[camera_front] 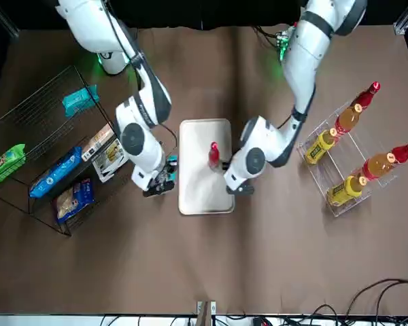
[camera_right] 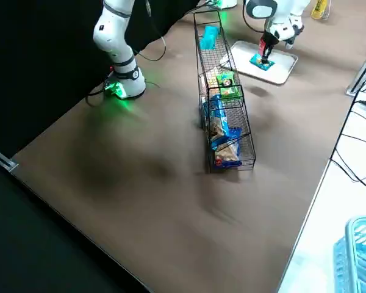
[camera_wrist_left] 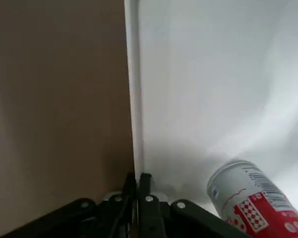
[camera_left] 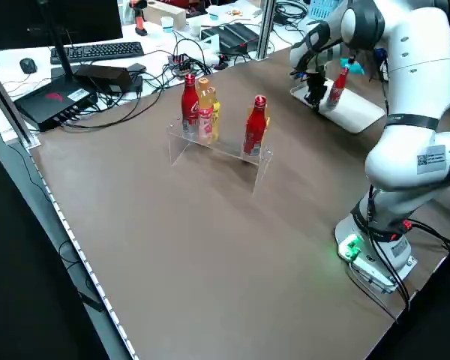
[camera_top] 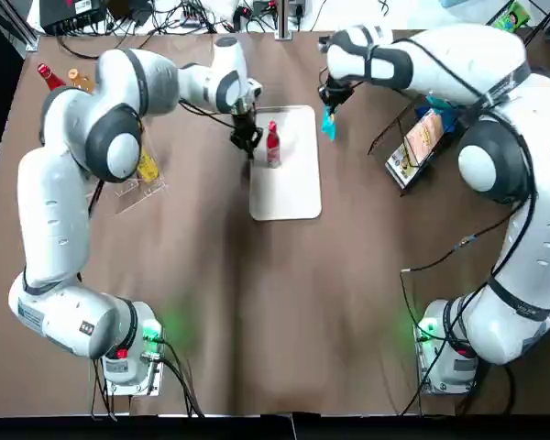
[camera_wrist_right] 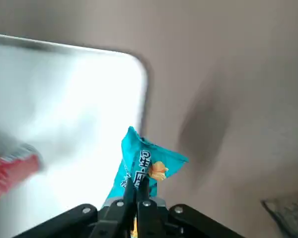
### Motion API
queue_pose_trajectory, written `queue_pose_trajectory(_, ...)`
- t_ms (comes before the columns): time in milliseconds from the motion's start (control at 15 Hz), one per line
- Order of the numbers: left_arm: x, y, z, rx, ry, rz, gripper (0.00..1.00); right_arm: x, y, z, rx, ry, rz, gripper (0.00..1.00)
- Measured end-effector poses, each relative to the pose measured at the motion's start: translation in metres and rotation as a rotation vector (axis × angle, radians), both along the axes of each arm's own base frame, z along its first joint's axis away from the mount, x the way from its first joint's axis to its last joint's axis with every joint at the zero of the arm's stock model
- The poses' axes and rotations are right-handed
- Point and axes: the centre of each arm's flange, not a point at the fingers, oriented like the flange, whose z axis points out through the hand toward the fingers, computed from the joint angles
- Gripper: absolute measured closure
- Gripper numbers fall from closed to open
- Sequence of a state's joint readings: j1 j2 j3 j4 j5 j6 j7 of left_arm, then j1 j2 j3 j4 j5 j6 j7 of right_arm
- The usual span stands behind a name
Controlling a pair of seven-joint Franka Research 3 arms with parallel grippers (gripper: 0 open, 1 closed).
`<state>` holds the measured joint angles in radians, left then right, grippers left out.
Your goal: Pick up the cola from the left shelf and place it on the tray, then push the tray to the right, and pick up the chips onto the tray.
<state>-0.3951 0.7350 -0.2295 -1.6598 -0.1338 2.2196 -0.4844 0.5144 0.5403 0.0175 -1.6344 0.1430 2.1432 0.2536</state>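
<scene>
Left jaws meet at the tray (camera_wrist_left: 203,74) rim, seen only wrist-on; right jaws clamp chips (camera_wrist_right: 141,166).

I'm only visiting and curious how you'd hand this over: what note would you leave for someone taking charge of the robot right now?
The left hand is shut and empty, with its fingertips at the left edge of the tray, beside the cola.
The right hand is shut on the chips, near the tray's far right corner.
Done: the cola stands upright on the tray.
Left: the chips are not yet released onto the tray. I cannot tell whether the push to the right is finished.
</scene>
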Motion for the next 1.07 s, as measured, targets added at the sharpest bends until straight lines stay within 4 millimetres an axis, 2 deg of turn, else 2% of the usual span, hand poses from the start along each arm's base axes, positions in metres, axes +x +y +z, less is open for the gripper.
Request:
queue_pose_trajectory(133, -0.009, -0.028, 0.001, -0.021, 0.0, 0.011, 0.94, -0.009, 0.017, -0.015, -0.004, 0.004, 0.026, 0.97)
queue_pose_trajectory(200, -0.006, -0.039, 0.009, -0.046, -0.022, 0.02, 0.92, -0.017, 0.028, -0.026, -0.012, 0.017, 0.046, 0.97)
queue_pose_trajectory(400, 0.018, -0.027, 0.024, -0.065, -0.068, 0.06, 0.67, -0.021, 0.04, -0.045, -0.006, 0.001, 0.059, 0.97)
queue_pose_trajectory(533, 0.045, 0.001, 0.046, -0.076, -0.111, 0.111, 0.49, -0.022, 0.04, -0.06, -0.012, 0.008, 0.058, 0.97)
queue_pose_trajectory(600, 0.063, 0.023, 0.064, -0.08, -0.143, 0.135, 0.41, -0.022, 0.039, -0.066, -0.016, 0.014, 0.058, 0.96)
queue_pose_trajectory(667, 0.08, 0.05, 0.086, -0.065, -0.18, 0.144, 0.27, -0.022, 0.039, -0.07, -0.02, 0.019, 0.058, 0.96)
queue_pose_trajectory(733, 0.093, 0.078, 0.109, -0.029, -0.217, 0.131, 0.18, -0.022, 0.039, -0.071, -0.021, 0.021, 0.057, 0.92)
queue_pose_trajectory(867, 0.105, 0.126, 0.162, 0.081, -0.276, 0.087, 0.01, -0.022, 0.038, -0.07, -0.025, 0.027, 0.057, 0.74)
queue_pose_trajectory(1000, 0.103, 0.158, 0.213, 0.168, -0.301, 0.068, 0.0, -0.022, 0.036, -0.068, -0.041, 0.058, 0.058, 0.56)
queue_pose_trajectory(1067, 0.099, 0.17, 0.238, 0.189, -0.307, 0.064, 0.0, -0.02, 0.035, -0.064, -0.044, 0.064, 0.057, 0.42)
